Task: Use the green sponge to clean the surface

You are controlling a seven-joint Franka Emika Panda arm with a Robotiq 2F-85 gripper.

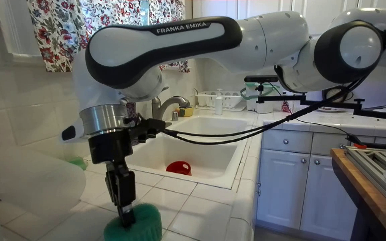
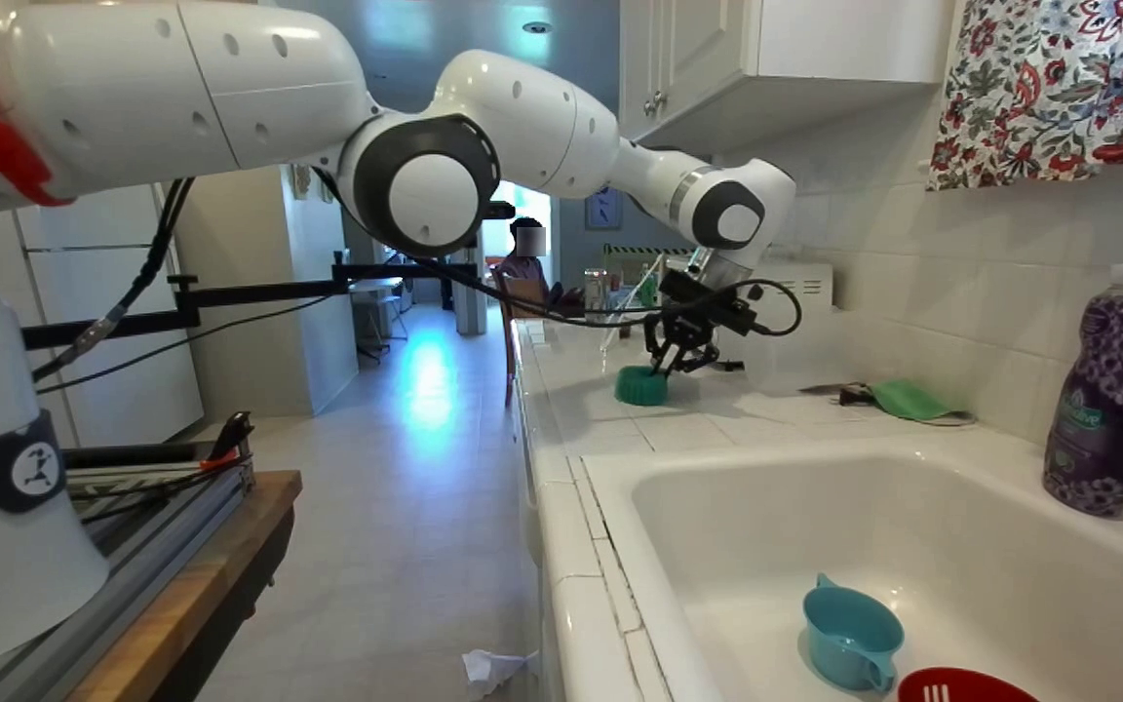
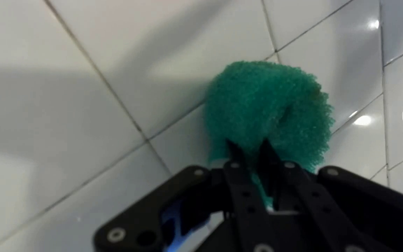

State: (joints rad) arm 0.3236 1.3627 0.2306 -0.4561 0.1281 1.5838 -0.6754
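Evidently, the green sponge (image 3: 257, 98) is held in the gripper (image 3: 248, 144): its dark fingers (image 3: 234, 154) are set close together and sunk into the top of the puffy mesh, and a narrow strip of green is pinched between them in the wrist view. The sponge is located at the near end of the white-tiled counter (image 1: 209, 211), towards the left in an exterior view, where its underside is cut off by the bottom edge. In an exterior view, it is seen past the sink (image 2: 795, 507), on the far stretch of counter, and its base appears to be rested on the tiles, though it is shown too small there for certainty. The gripper is pointed downward, and the arm (image 1: 186, 43) is stretched in from the right in an exterior view. Inside the sink, a blue cup (image 2: 852, 639) and a red object (image 2: 976, 686) are placed near each other. Close to the tiled wall (image 2: 1010, 292), a green item (image 2: 912, 400) is laid flat, and a purple bottle (image 2: 1103, 400) is stood farther right. At the sink's wall side a faucet (image 1: 173, 103) is mounted, and at the far end a white dish rack (image 1: 208, 100) is set.
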